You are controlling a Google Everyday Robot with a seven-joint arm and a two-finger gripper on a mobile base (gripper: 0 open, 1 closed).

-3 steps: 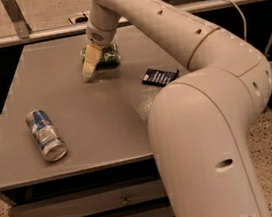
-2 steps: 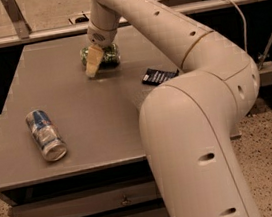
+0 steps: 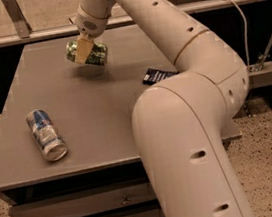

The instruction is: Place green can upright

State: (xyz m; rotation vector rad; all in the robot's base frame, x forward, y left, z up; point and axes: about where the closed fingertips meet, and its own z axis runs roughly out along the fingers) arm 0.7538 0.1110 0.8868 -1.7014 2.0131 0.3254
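The gripper clasps the green can sideways above the far side of the table

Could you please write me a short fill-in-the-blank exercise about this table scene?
1. The tool, over the far part of the table, is shut on the green can, which is not yet ___.
2. The blue-and-silver can lies on its ___ near the front left corner.
3. The small dark packet lies to the ___ of both cans.
Missing words: upright; side; right.
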